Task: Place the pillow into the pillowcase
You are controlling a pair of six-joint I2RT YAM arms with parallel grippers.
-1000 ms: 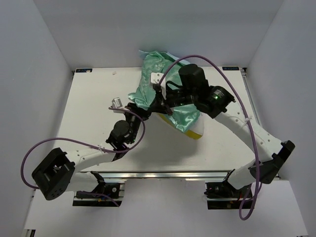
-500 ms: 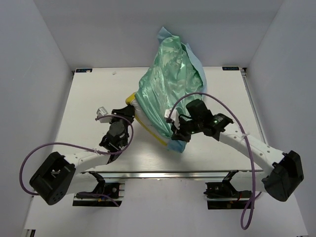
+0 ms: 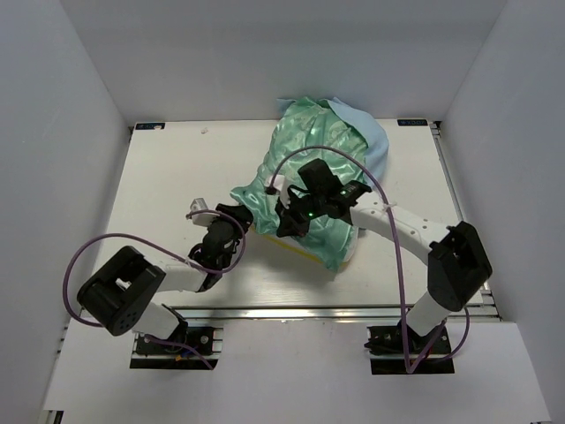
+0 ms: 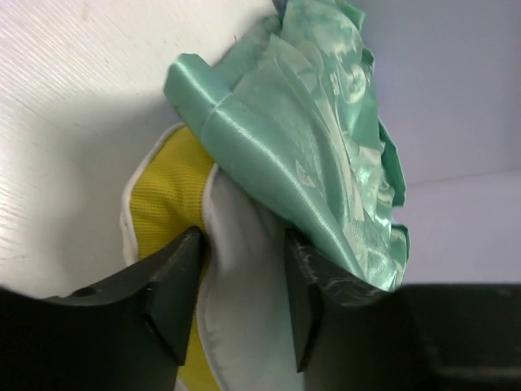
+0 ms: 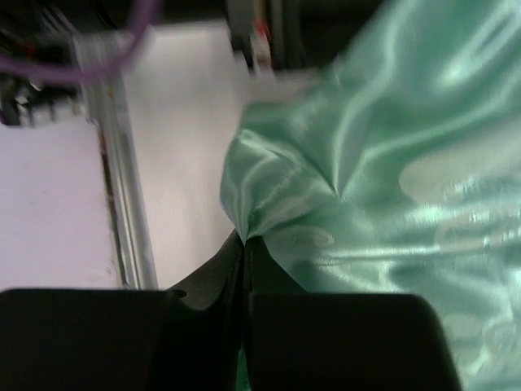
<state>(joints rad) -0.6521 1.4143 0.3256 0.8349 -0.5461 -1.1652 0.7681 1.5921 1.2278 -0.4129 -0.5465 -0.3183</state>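
The pillowcase [image 3: 322, 163] lies bunched at the centre of the top view, mint side up, with a blue flap at its upper right. The pillow [image 4: 163, 199] is mostly inside it. A long white and yellow edge shows along the near side of the cloth.

The left gripper [image 4: 240, 248] has its jaws about half wide, one on each side of that bare edge. I cannot tell whether they pinch it or merely flank it. The right gripper [image 5: 244, 240] is clamped tight on a fold of mint satin at the case's near edge.

The step in hand looks like drawing the hem over the bare edge. To do it well, the right gripper should pull its fold toward the lower left, across the yellow edge, keeping the cloth slack enough not to drag the pillow. The left gripper should steady the edge, then slip out sideways before the hem reaches it, so no satin gets trapped between its jaws.
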